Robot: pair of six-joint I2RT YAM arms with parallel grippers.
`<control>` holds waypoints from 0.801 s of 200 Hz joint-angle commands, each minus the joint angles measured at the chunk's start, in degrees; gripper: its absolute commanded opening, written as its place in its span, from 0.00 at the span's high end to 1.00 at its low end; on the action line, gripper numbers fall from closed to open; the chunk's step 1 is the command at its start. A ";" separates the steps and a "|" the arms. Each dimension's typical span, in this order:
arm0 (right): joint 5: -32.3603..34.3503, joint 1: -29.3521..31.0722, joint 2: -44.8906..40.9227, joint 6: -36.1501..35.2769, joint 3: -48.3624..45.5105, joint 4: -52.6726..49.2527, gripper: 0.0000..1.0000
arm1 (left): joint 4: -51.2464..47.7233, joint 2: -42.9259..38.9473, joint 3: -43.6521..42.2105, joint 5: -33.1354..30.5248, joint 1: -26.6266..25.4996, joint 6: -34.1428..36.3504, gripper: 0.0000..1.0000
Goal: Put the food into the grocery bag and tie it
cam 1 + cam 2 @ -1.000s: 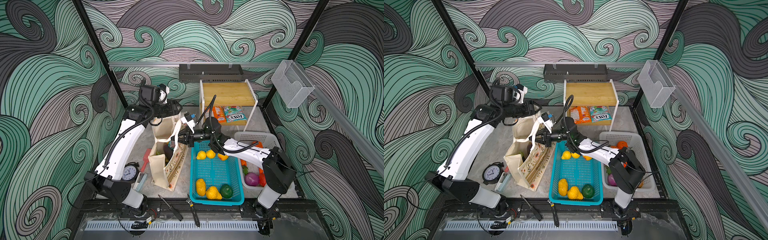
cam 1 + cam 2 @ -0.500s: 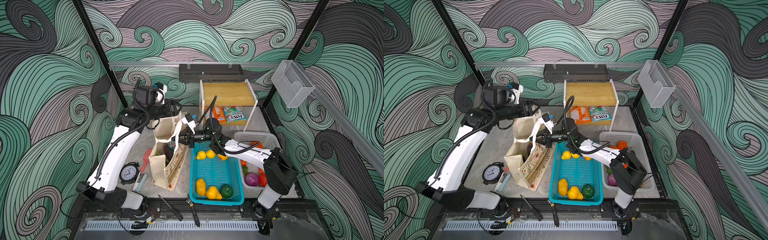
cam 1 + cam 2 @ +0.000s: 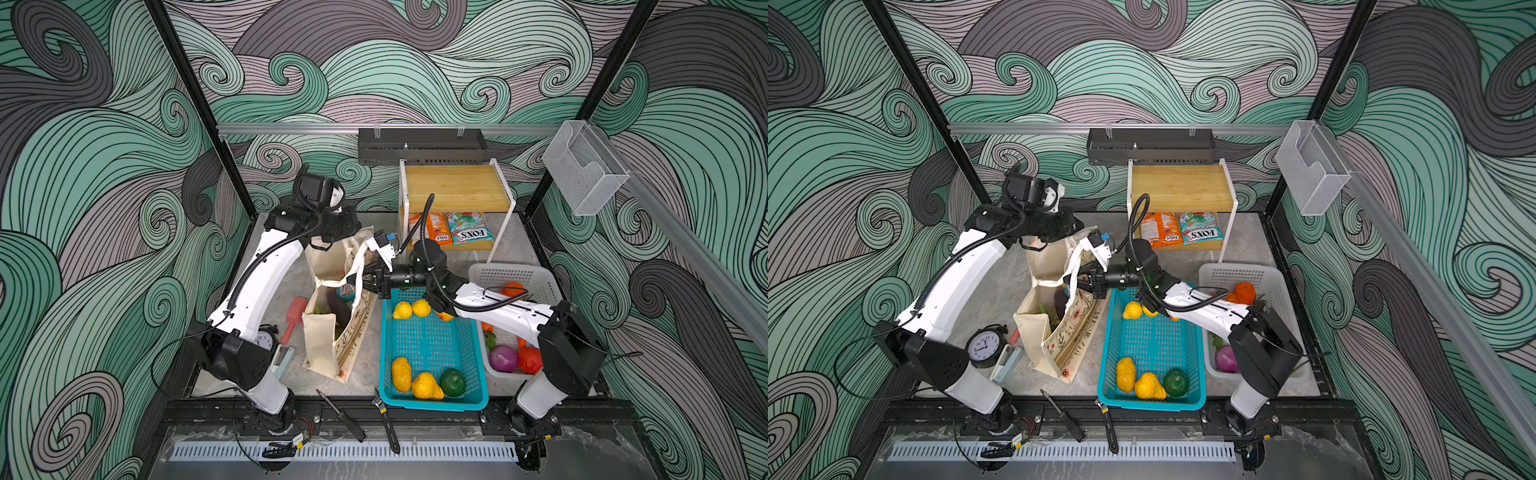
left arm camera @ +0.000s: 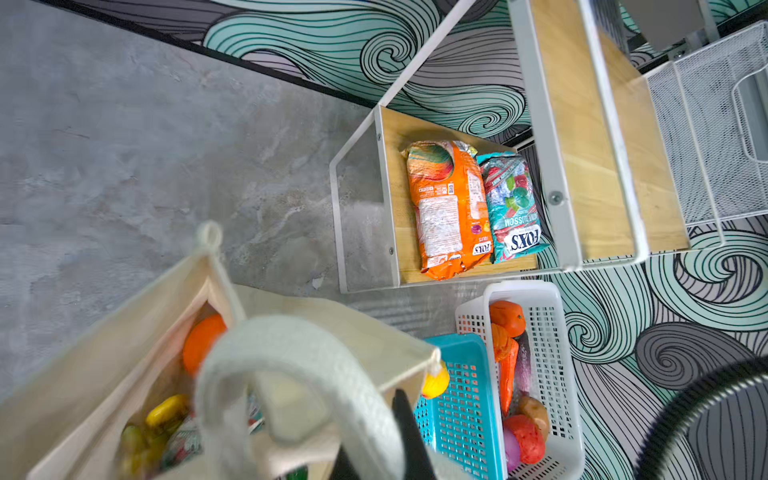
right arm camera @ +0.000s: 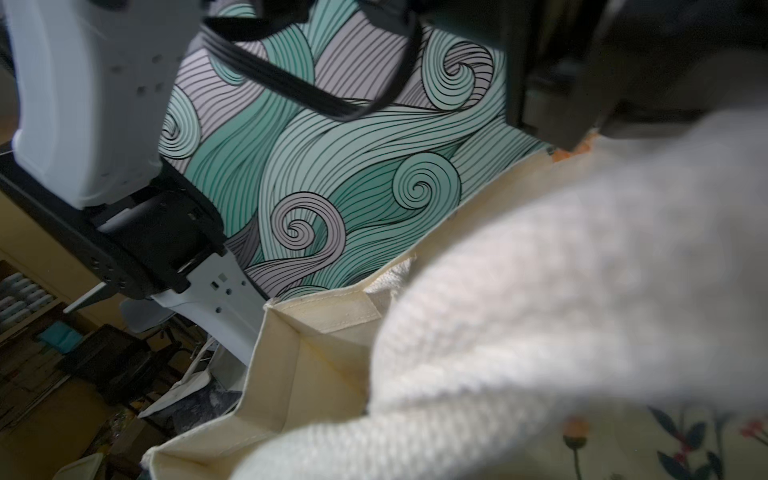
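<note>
At the near edge of the grey table (image 3: 361, 382), a teal basket (image 3: 436, 404) holding yellow and green toy produce is seen in both top views. Just left of it, the grocery bag (image 3: 324, 349) is stood upright. It is a tall cream canvas tote with thick white woven handles, and a floral print is carried on the side facing the basket. The right gripper (image 3: 358, 283) is closed tight on a handle (image 3: 332, 284), which is drawn taut across the open mouth. Farther back, the left gripper (image 3: 353, 227) is shut above the bag's far end.

From above, a dark eggplant (image 3: 338, 309) and some green produce can be made out inside the bag. In the left wrist view more is shown: an orange (image 4: 201, 343), a yellow banana (image 4: 166, 409) and a glossy packet, partly hidden behind a handle loop (image 4: 299, 340). That loop runs down to the dark fingertip (image 4: 406, 419), so it is taken as gripped. Whether both grippers hold the same handle cannot be told. In the right wrist view, blurred handle weave, a folded bag corner (image 5: 316, 324) and printed flowers are given.

A white basket (image 3: 511, 272) is placed to the right of the teal one, and a wooden shelf (image 3: 455, 183) with two snack packets (image 3: 469, 232) against the far wall.
</note>
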 commanded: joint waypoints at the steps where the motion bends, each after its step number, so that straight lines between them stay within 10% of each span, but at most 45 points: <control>1: 16.92 -0.82 -6.01 -3.26 0.23 -16.26 1.00 | -3.15 -5.85 0.00 -3.04 2.04 0.62 1.00; 101: 43.91 -0.94 -13.16 -1.07 1.42 -31.23 1.00 | -0.53 -18.34 -13.04 1.13 11.45 0.82 1.00; 160: 55.74 -1.78 -14.27 -3.23 3.71 -33.21 1.00 | -3.10 -24.79 -19.86 -11.81 18.90 0.83 1.00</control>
